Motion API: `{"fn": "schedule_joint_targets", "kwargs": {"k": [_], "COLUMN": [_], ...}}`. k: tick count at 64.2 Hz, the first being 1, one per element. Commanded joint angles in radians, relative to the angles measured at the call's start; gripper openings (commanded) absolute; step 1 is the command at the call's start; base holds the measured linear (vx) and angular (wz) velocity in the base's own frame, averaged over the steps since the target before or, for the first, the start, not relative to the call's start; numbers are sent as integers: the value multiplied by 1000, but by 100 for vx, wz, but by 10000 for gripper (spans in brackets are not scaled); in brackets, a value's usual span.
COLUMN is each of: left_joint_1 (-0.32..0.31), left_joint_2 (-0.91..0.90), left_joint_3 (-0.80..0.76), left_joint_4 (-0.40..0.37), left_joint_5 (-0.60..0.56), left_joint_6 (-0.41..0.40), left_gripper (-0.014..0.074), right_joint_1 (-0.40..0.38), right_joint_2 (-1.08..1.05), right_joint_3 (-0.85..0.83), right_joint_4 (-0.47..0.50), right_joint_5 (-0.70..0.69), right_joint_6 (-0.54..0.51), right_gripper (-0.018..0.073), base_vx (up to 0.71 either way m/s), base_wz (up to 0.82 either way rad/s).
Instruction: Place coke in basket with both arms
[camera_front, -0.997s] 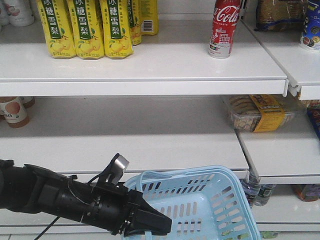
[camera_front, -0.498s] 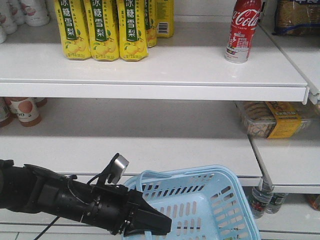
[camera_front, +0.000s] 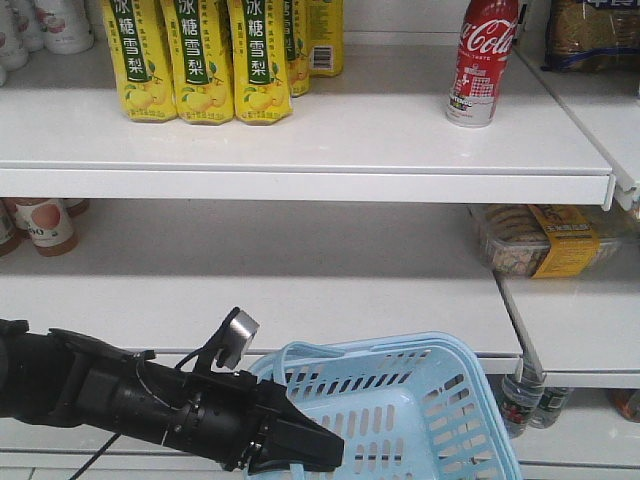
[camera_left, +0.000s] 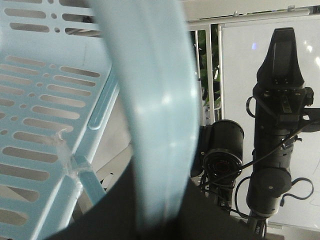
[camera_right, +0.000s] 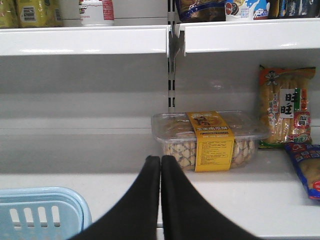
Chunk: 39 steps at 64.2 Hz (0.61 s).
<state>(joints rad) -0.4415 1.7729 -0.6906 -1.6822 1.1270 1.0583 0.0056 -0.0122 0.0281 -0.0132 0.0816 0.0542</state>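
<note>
The coke, a slim red can, stands upright on the top shelf at the right, far above both grippers. Low in the front view the light blue basket hangs tilted. My left gripper is shut on its loop handle. Seen from the left wrist, that handle runs as a wide blurred band down between the dark jaws of the left gripper. My right gripper is shut and empty, level with the middle shelf, with a corner of the basket at its lower left.
Yellow pear-drink cartons line the top shelf at the left. A clear biscuit box with a yellow label lies on the middle shelf right of my right gripper, with snack packs beyond it. Small bottles stand at the far left.
The shelves have slid rightward in the front view over the last second, then barely moved. The left arm and the basket keep their place in the frame.
</note>
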Motion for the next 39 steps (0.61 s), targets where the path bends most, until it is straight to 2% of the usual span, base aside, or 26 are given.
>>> {"fn": "schedule_joint_targets", "kwargs": {"k": [1,39], "left_joint_1": [1,1], "left_joint_2": [-46,-46], "left_joint_3": [-12,-12], "left_joint_4": [-81,-81], "left_joint_5": [93,93], "left_joint_6": [12,12], "left_gripper": [-7,-7], "right_joint_1": [-2,-2], "right_joint_2": [-15,-15], "right_joint_3": [15,15], "right_joint_4": [-10,-10], "right_joint_5": [-70,-70], "right_joint_6": [-4,-4], "right_gripper": [-9,-9], "base_vx": [1,1], "base_wz": [2,1]}}
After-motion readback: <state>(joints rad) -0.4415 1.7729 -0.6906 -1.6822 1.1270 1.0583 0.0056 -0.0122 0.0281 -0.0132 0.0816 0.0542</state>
